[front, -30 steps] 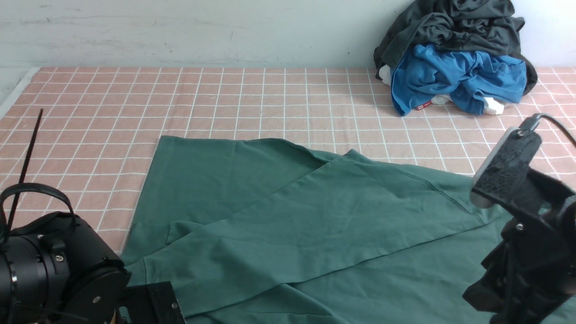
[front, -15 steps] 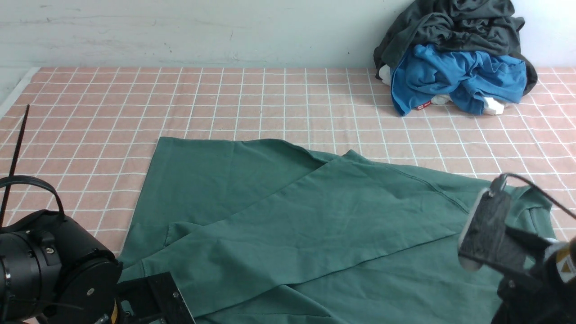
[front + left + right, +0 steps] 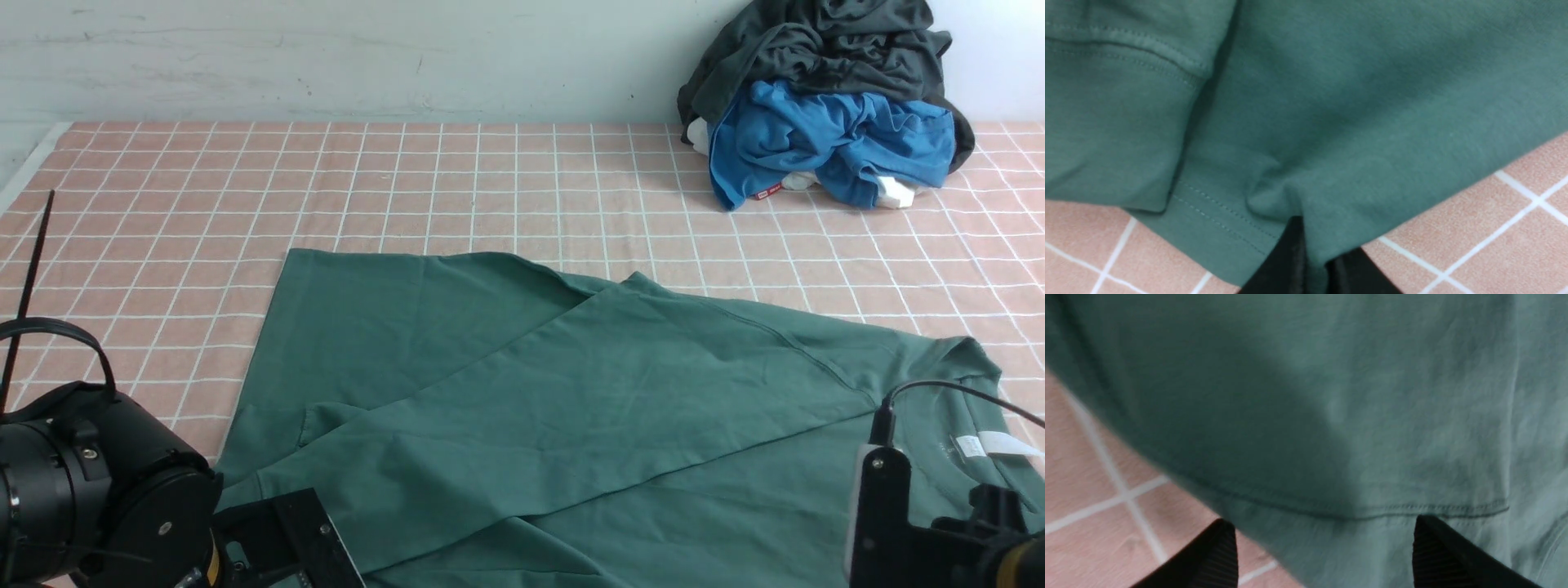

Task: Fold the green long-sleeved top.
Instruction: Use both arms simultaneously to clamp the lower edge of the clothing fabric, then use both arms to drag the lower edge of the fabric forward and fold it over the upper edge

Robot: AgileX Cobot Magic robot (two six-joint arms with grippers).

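Collar of green long-sleeved top (image 3: 571, 392) now exposed; right gripper (image 3: 1327, 551) has dropped low. Top lies part-folded on checked cloth (image 3: 490, 180), nearer than clothes pile (image 3: 824, 106). Hem pinched by left gripper (image 3: 1316, 279); right gripper jaws wide apart, w/ nothing held.

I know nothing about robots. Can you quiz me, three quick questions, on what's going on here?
1. True or false: the right end effector is clamped on the green top.
2. The blue garment lies: A) under the dark grey garment; B) on the green top; C) in the right end effector.
3. What does the left end effector pinch?
Key: 1 false, its jaws stand open. 2 A. 3 An edge of the green top.
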